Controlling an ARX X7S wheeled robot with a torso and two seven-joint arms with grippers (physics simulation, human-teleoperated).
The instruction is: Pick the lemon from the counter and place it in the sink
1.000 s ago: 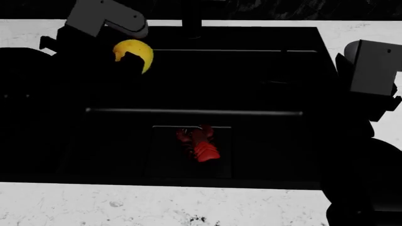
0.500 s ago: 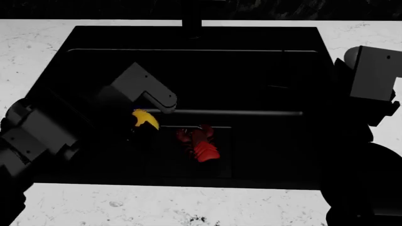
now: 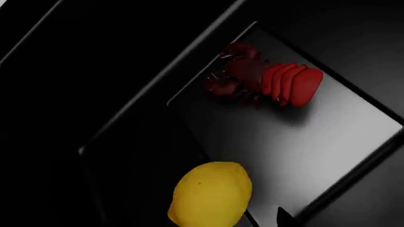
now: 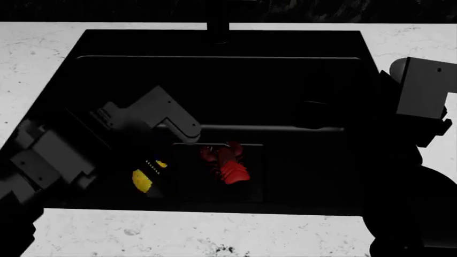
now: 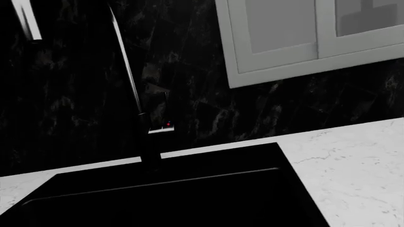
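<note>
I am reaching my left hand [image 4: 153, 174] down into the sink [image 4: 286, 85], and the lemon [image 4: 142, 181] is showing as a yellow patch right at its tip, low in the basin near the front wall. In my left wrist view the lemon [image 3: 211, 194] is sitting close to the camera, just beside the square drain plate [image 3: 296, 142]. Its long axis is running roughly from the frame's bottom edge up toward a blunt nub, which is pointing toward the plate. I cannot tell whether my fingers are closing on it or standing apart, since they are lost in the dark.

I am counting one lemon and one red lobster [image 3: 268, 81], which is lying on the drain plate, well apart from the lemon. In the head view the lobster [image 4: 227, 165] is sitting just right of my left hand, below the single grey bar [image 4: 286, 128].

My right hand [image 4: 421, 99] is hovering over the counter [image 4: 214, 235] at the sink's right edge; its state is not showing. Its wrist camera is looking at one faucet [image 5: 148, 137], the dark backsplash [image 5: 75, 94] and white cabinet doors [image 5: 296, 38].
</note>
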